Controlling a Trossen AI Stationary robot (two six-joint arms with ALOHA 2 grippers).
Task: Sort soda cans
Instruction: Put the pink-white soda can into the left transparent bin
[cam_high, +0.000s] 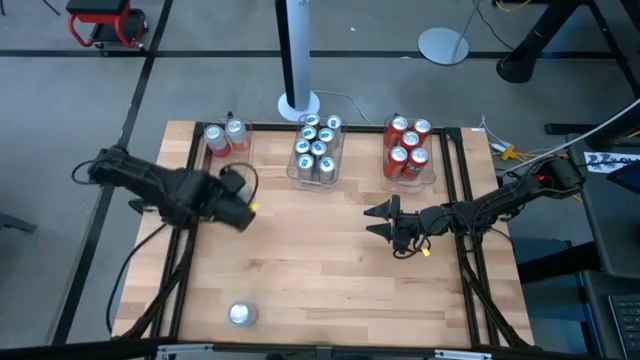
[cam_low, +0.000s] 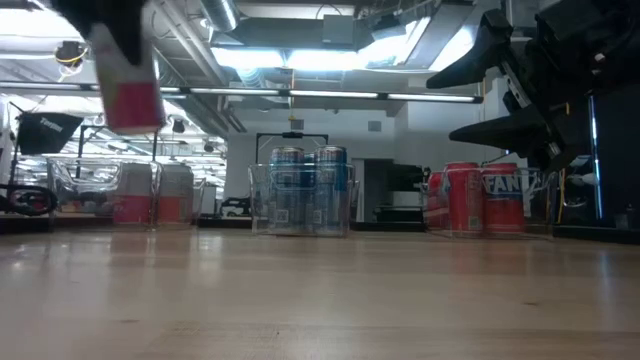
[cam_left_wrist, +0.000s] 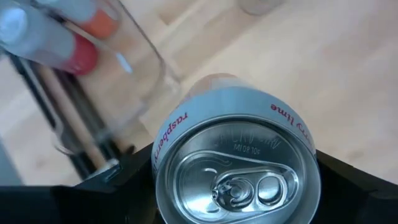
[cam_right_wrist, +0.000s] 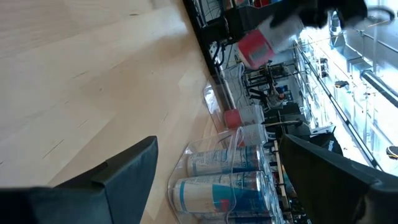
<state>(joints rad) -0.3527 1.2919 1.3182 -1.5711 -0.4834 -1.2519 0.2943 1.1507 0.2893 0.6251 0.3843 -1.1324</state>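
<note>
My left gripper (cam_high: 238, 197) is shut on a white can with a red lower band (cam_low: 130, 92), held high over the table's left half, near the left clear bin (cam_high: 226, 142), which holds two like cans. The can's silver top (cam_left_wrist: 236, 171) fills the left wrist view. My right gripper (cam_high: 385, 221) hovers open over the table's right half, touching nothing. One silver-topped can (cam_high: 241, 315) stands on its base near the table's near edge. The middle bin (cam_high: 317, 152) holds blue cans and the right bin (cam_high: 408, 152) holds red cans. My left gripper pinches the can by its upper side wall (cam_left_wrist: 163, 149), just below the top rim, one finger (cam_left_wrist: 127, 183) on each side. The fingers come from above, pointing down. The can hangs below them, lifted clear of the table and slightly tilted.
The three clear bins stand in a row along the table's far edge. A white pole's base (cam_high: 298, 102) sits just beyond the middle bin. Bare wood lies between the two grippers and toward the near edge. Black frame rails run down both table sides.
</note>
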